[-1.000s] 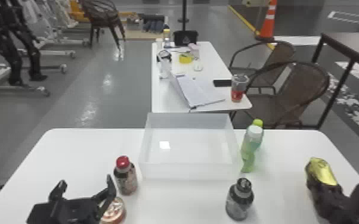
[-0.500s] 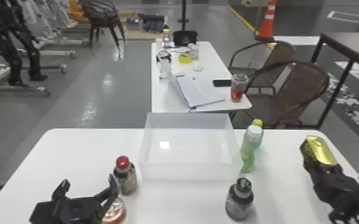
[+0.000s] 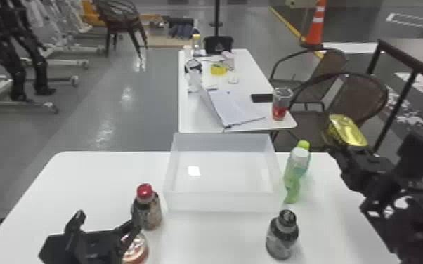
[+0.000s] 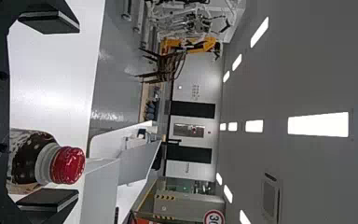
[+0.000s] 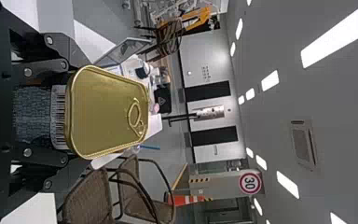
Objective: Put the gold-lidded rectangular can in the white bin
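One gold-lidded rectangular can, gleaming

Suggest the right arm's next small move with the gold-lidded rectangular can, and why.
I'd ease the right gripper leftward, keeping its height, toward the open white rectangular bin. It holds the can raised, well right of the bin, and a green-capped green plastic bottle stands by the bin's right wall, probably in the path.

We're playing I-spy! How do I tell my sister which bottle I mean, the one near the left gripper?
On the near table, find the white bin. Left of it, by the left gripper, stands a dark bottle. Only this bottle has a red cap.
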Robot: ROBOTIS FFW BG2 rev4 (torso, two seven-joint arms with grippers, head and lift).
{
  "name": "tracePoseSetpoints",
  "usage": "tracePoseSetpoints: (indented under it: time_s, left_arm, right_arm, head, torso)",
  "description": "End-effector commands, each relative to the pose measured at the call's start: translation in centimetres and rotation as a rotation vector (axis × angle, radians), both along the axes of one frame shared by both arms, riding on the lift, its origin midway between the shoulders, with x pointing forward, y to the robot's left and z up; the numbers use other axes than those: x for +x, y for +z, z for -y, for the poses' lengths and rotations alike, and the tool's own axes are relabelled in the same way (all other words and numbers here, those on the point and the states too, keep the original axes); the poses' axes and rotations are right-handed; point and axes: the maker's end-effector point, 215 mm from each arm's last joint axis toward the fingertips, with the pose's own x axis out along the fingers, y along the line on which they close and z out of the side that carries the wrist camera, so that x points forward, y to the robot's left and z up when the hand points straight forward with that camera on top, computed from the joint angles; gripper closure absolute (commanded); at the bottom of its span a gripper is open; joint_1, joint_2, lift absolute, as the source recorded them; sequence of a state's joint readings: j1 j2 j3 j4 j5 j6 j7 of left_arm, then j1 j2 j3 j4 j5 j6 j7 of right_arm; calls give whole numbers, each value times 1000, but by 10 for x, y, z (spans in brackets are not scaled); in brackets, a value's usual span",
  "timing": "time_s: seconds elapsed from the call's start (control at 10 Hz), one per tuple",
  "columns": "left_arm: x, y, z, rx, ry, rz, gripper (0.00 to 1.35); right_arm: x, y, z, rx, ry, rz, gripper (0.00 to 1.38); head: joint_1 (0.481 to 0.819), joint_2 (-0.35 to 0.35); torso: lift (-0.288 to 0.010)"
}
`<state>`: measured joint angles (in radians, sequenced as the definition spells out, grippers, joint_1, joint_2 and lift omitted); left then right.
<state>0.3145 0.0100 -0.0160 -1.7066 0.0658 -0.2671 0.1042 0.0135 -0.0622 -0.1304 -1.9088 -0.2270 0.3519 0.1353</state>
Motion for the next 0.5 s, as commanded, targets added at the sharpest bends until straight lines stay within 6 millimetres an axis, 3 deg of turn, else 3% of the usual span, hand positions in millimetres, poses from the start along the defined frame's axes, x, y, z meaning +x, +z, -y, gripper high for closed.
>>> tracePoseSetpoints:
  time_s: [0.0,0.2,0.4]
  left_arm:
    - [3,1,5,0,-13,2,67]
    - [5,1,7,-4,-20,-1,67]
    - [7,0,9,-5,-26,-7,68]
  right_arm:
    - [13,36,-36,-2,62,34,1046]
    - [29,58,-71,11,97,50,1046]
    - [45,53,-120,35,177,10,1046]
  head:
    - [549,0]
    - [549,0]
    - [549,0]
  torso:
    - [-100]
    - [-100]
    - [-100]
